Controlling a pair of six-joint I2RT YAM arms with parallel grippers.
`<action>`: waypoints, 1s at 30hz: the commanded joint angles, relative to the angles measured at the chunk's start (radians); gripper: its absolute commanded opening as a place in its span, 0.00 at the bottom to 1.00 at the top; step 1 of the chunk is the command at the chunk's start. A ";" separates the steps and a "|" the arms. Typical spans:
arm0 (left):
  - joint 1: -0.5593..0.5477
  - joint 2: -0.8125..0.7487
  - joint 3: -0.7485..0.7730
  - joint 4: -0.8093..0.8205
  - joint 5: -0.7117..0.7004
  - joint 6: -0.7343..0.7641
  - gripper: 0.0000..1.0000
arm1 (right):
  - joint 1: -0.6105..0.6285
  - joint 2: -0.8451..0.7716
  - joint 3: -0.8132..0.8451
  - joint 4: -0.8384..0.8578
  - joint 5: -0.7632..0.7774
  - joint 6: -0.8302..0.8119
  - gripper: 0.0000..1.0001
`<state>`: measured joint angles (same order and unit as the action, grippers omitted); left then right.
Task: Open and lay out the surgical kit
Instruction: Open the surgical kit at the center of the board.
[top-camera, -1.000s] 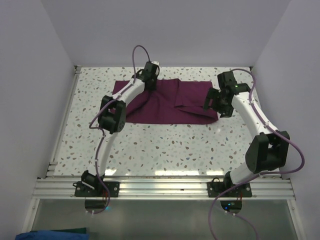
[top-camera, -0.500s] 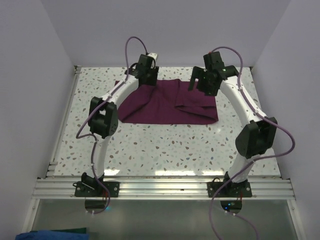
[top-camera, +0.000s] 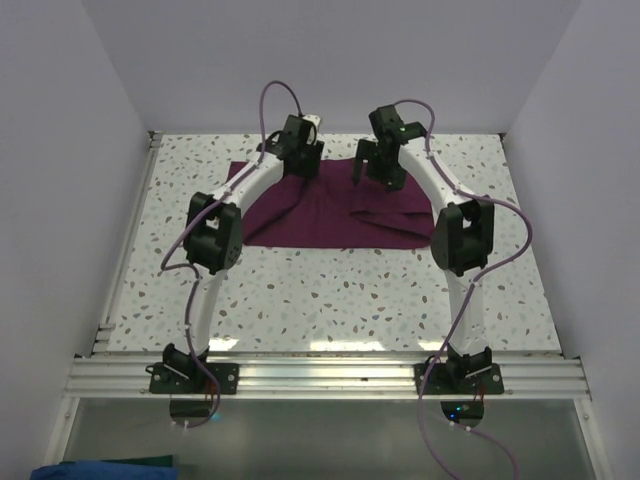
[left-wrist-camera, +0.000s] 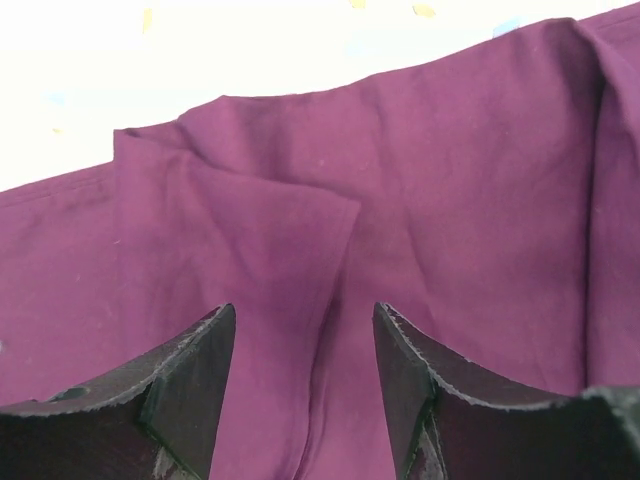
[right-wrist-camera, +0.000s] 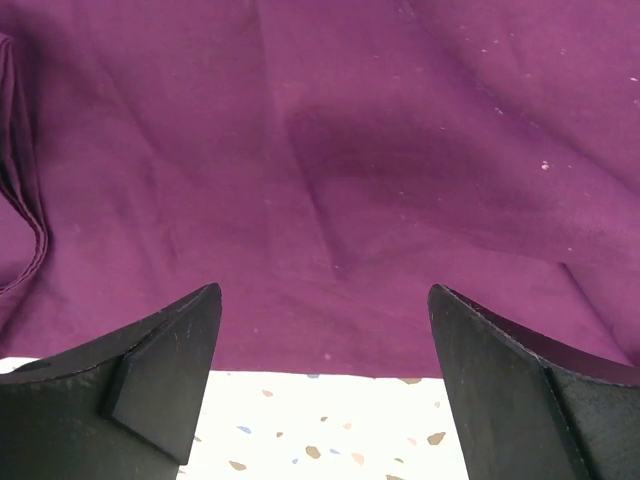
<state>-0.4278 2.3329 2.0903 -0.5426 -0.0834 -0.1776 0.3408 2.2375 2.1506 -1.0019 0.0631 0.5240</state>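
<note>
Reading this as a robotics lab test cell. A left arm (top-camera: 202, 305) and a right arm (top-camera: 463, 305), white with black joints, are standing bolted to an aluminium rail (top-camera: 330, 375) along the near edge of a speckled tabletop (top-camera: 330, 290). Plain pale walls (top-camera: 60, 150) are boxing the tabletop in on three sides. Purple cables (top-camera: 264, 108) are looping loose off both arms. A plum cloth (top-camera: 320, 215) is lying alone toward the far wall, staged like a trial piece.

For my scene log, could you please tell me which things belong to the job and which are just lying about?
Job: purple cloth wrap; left end effector; right end effector, both open.
Lying about: blue cloth, bottom-left of top view.
</note>
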 joint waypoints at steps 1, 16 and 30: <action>-0.032 0.066 0.068 -0.010 -0.042 0.018 0.61 | 0.000 -0.039 -0.011 -0.020 0.024 0.001 0.88; -0.043 0.106 0.126 0.029 -0.239 0.013 0.19 | 0.003 -0.013 0.009 -0.044 0.023 -0.038 0.85; -0.039 0.005 0.033 0.009 -0.225 0.017 0.22 | 0.049 0.099 -0.003 -0.012 0.057 -0.016 0.55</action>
<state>-0.4751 2.4317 2.1426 -0.5430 -0.2874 -0.1719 0.3866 2.3264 2.1654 -1.0222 0.0948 0.5041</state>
